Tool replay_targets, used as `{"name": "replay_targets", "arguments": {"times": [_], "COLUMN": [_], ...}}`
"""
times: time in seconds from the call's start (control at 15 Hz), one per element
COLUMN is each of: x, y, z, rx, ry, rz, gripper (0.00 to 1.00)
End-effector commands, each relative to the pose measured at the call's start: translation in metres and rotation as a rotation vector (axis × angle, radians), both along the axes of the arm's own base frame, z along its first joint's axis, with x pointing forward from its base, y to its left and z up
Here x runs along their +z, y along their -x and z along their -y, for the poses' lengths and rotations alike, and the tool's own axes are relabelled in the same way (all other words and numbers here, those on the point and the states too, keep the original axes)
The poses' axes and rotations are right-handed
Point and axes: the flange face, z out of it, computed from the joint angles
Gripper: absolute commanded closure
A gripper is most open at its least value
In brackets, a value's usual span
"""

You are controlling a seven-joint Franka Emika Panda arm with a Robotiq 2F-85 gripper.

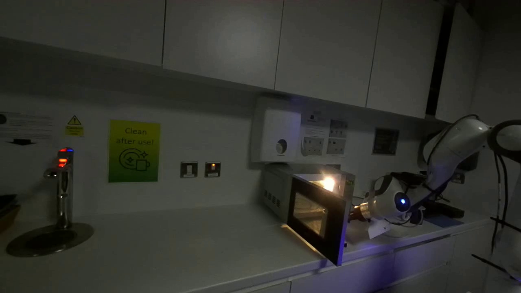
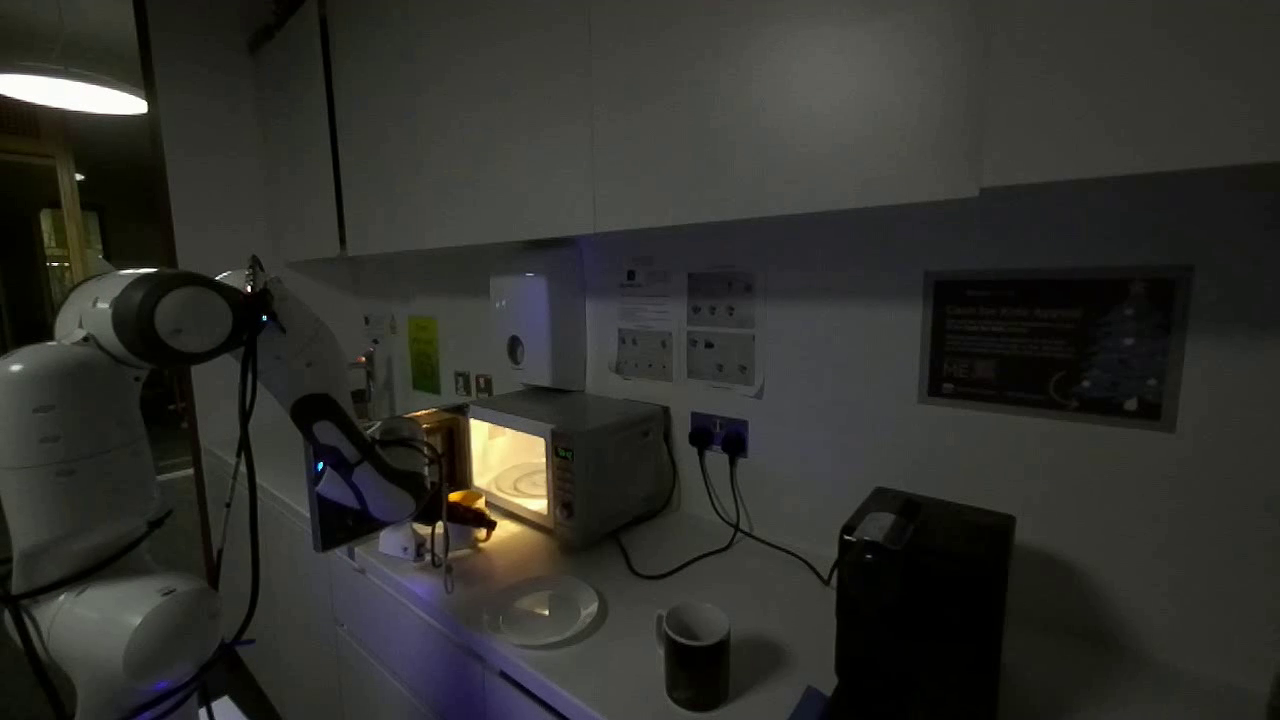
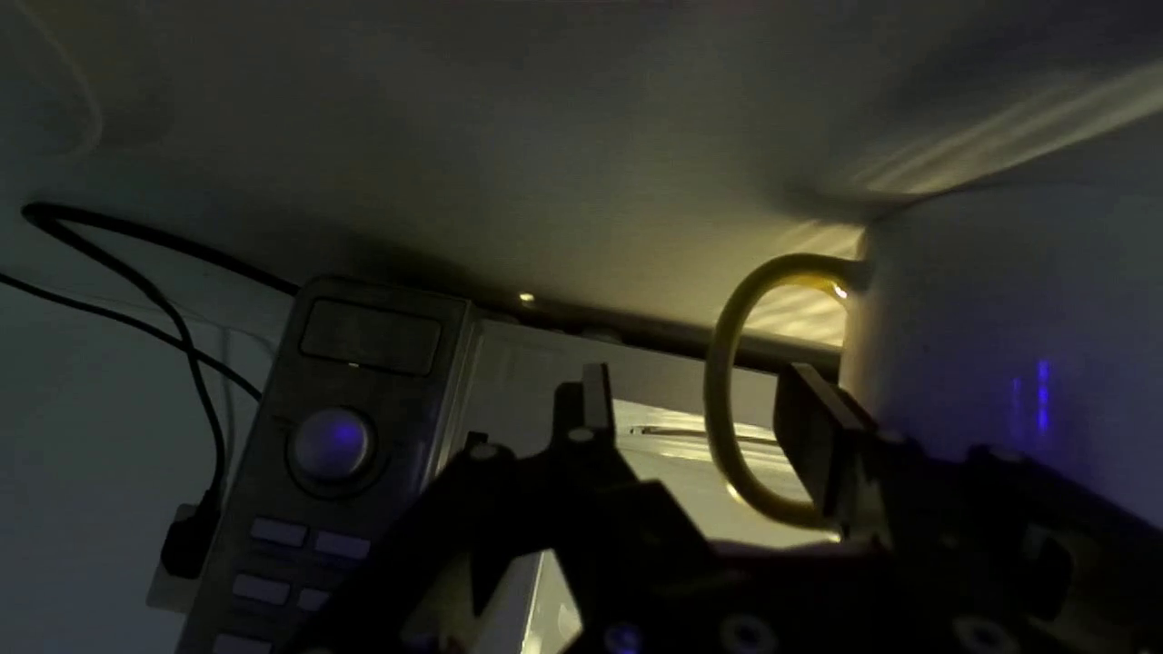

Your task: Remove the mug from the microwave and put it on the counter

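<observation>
A white mug (image 3: 1008, 318) with a yellow handle (image 3: 722, 381) stands upright on the counter (image 2: 640, 590), in front of the lit microwave (image 2: 605, 465). In an exterior view its yellow inside (image 2: 466, 497) shows behind my fingers. My gripper (image 3: 698, 400) is open, its jaws apart on either side of the handle's outer curve. One of the fingers (image 3: 807, 427) overlaps the handle's loop close to the mug's wall; whether it passes through is unclear. The opposite finger is clear of the handle. The microwave's door (image 1: 317, 224) hangs wide open but doesn't hide the mug in that view.
A glass plate (image 2: 590, 600) and a dark mug (image 2: 697, 665) sit on the counter, nearer that camera. Beyond them is a black machine (image 2: 925, 600). Power cables (image 2: 655, 574) run along the wall side. A tap (image 1: 64, 187) rises at the far end.
</observation>
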Motion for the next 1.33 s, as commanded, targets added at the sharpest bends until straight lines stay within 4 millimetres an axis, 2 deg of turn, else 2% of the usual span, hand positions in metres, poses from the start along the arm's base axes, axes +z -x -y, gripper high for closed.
{"name": "replay_targets", "arguments": {"times": [0.0,0.13,0.73,1.07,1.27], "x": [0.011,0.012,0.027,0.037,0.033], "y": [0.005,0.008,0.029,0.042,0.046], "z": [-0.001,-0.002,-0.001,0.013,0.027], "rx": [0.027,0.038,0.093,0.094,0.06], "ry": [-0.035,-0.048,-0.135,-0.229,-0.259], "rz": [-0.008,-0.035,-0.14,-0.223,-0.256], "gripper": [0.14,0.0,0.0,0.0,0.0]}}
